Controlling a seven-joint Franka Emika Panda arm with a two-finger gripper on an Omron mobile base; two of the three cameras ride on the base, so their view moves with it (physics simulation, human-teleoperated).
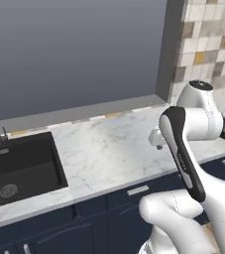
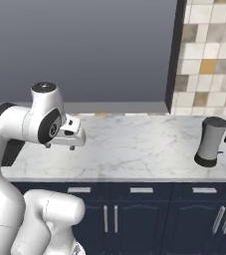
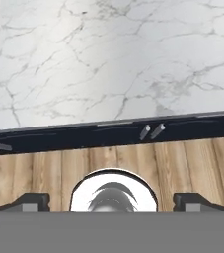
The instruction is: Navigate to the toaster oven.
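The white marble counter with grey veins [image 2: 134,144] is smooth and flat, above dark blue cupboard doors with silver bar handles [image 2: 109,219]. A black square sink [image 1: 20,168] sits at its left end. A small silver-grey round kettle [image 2: 211,142] stands near the right front edge. Behind are a plain grey wall [image 1: 74,49] and square beige tiles [image 2: 209,55]. The gripper [image 3: 111,200] hangs over the wooden plank floor [image 3: 192,163], fingers spread wide, holding nothing. The toaster oven cannot be seen.
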